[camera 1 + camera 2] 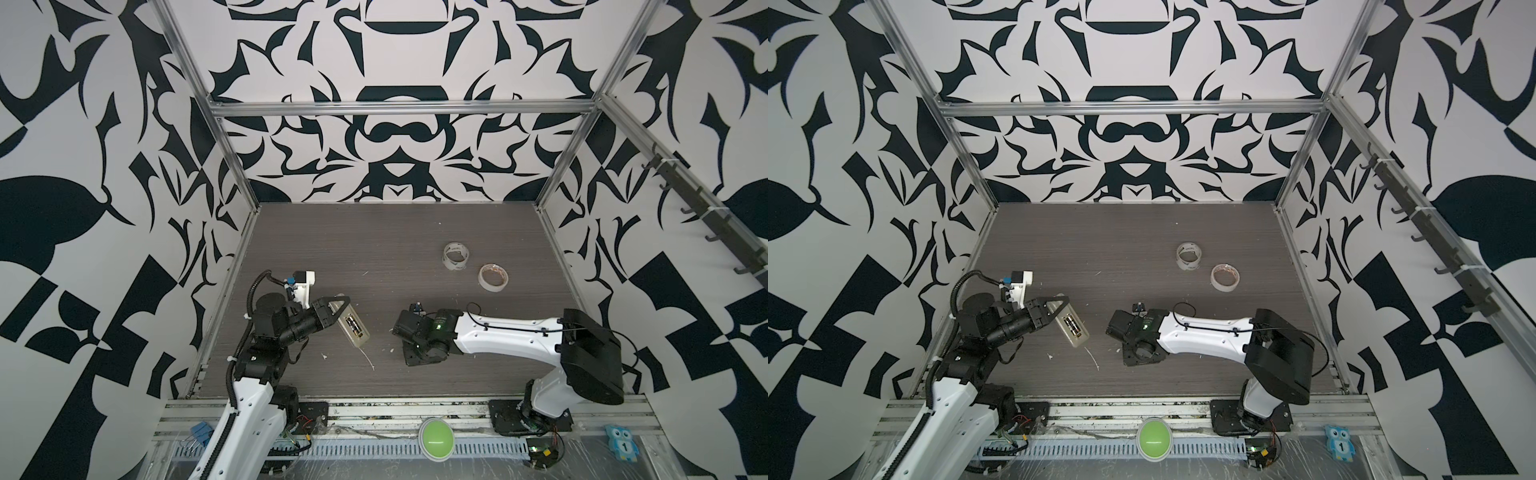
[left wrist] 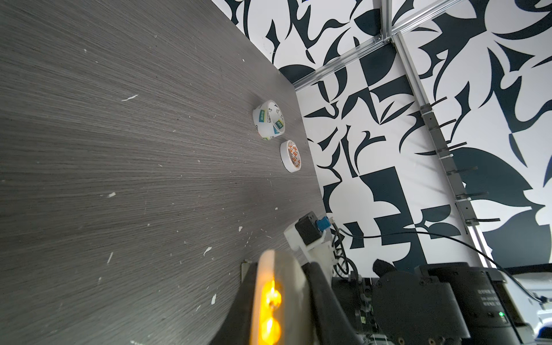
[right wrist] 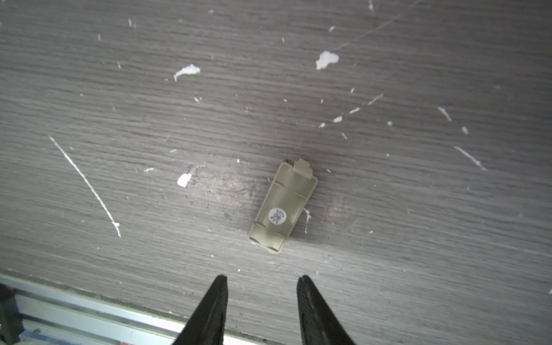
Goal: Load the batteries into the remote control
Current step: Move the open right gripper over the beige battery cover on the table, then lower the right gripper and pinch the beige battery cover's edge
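The left gripper (image 1: pixel 337 308) is pinching one end of the slim white plastic remote control (image 1: pixel 354 329). Its black fingers (image 2: pixel 321 298) are pressed onto the two sides of it. The remote control is over the left part of the grey wood-look desk (image 1: pixel 415 232). Its back faces up and its little slot is open. Two small dark batteries with gold ends (image 1: pixel 352 323) lie side by side in the slot. In the left wrist view the remote control is close and blurry, with two yellow glowing spots on it. Its free end does not touch the desk.

The right gripper (image 3: pixel 262 277) points down at the desk, near the middle. Its two black fingers (image 3: pixel 213 307) are spread apart with nothing between them. Just past them a small beige plastic battery cover (image 3: pixel 282 207) lies flat on the desk, not touching them.

Far back on the right are a see-through tape roll (image 1: pixel 456 256) and a white tape roll (image 1: pixel 493 277), near each other but apart.
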Tool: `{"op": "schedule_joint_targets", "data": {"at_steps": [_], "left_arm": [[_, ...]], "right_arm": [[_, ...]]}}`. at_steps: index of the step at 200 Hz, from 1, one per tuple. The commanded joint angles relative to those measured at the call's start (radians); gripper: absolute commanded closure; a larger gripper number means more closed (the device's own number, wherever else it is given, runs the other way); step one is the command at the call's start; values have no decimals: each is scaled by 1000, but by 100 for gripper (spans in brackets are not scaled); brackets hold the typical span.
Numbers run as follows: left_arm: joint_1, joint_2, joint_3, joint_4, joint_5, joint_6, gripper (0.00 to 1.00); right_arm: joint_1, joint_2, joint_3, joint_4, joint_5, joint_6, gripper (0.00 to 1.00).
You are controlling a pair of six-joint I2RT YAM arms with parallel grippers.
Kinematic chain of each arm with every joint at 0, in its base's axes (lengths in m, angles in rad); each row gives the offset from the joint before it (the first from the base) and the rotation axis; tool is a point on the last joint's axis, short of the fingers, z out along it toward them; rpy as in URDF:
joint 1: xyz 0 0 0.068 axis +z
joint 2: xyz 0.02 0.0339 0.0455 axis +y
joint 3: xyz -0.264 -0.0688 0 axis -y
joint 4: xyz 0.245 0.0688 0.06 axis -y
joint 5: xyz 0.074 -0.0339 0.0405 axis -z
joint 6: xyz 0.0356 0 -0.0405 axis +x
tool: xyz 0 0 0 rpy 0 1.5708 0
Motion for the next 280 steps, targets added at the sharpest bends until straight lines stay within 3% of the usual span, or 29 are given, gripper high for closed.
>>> {"op": "schedule_joint_targets", "data": {"at_steps": [1,280], "left_arm": [[3,-15,19,3,-5,13,100],[3,-22,20,7,-7,17,100]], "right_arm": [[-8,4,-4,10,28,8,57],[-55,81,-16,87,0,-22,61]]}}
